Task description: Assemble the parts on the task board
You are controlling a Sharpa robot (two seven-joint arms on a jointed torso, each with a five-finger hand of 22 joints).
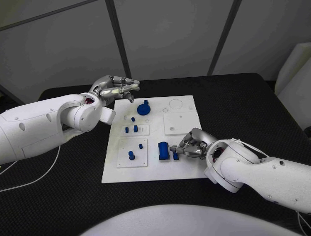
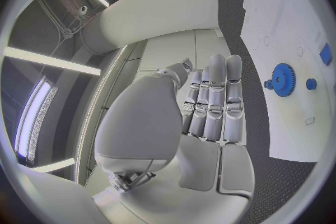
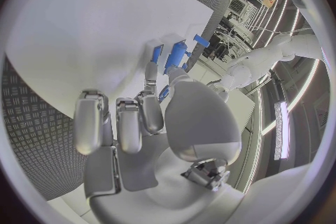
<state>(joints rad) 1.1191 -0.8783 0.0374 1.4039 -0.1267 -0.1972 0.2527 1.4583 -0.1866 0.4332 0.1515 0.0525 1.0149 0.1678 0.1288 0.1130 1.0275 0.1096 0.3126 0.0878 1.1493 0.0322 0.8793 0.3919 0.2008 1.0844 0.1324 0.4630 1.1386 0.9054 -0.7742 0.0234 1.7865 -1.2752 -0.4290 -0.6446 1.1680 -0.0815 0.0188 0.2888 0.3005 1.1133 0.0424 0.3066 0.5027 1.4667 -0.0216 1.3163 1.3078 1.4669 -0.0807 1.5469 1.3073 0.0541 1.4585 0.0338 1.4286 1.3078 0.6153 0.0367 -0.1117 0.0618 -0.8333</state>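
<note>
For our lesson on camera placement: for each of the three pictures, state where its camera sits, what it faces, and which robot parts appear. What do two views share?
Head view: from the robot's head, down at the task board; both arms show.
Left wrist view: behind the left hand, facing the board's edge.
Right wrist view: behind the right hand, at the blue block.
Shared: the blue gear, in head and left wrist views.

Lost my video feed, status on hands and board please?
Left hand empty, hovering off the task board's far-left corner. Right hand at a blue part near the front; grip unclear. Nothing blocking.
</note>
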